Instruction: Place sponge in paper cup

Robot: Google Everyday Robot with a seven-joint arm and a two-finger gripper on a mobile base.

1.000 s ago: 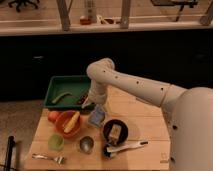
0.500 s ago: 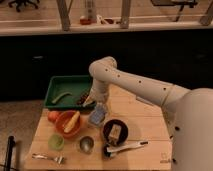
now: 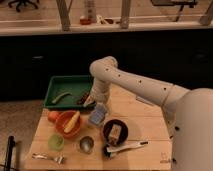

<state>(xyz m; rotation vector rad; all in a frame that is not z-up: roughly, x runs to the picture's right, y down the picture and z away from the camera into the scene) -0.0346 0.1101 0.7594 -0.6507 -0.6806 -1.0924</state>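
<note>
The blue-grey sponge (image 3: pixel 98 113) stands tilted near the middle of the wooden table (image 3: pixel 145 122), between the orange bowl and the dark bowl. A whitish rim just under it (image 3: pixel 95 121) looks like the paper cup, mostly hidden by the sponge. I cannot tell if the sponge rests in the cup or against it. My gripper (image 3: pixel 92 102) hangs from the white arm (image 3: pixel 125 80) just above and left of the sponge, at the green tray's near right corner.
A green tray (image 3: pixel 62 82) with a green item and a dark item lies at the back left. An orange bowl (image 3: pixel 63 129), a light green cup (image 3: pixel 56 142), a metal cup (image 3: pixel 86 144), a dark bowl with a tan block (image 3: pixel 115 131), a utensil (image 3: pixel 126 147) and a fork (image 3: pixel 47 158) crowd the front.
The arm's elbow has shifted slightly right and the wrist has turned a little. The sponge has stayed in the same place.
</note>
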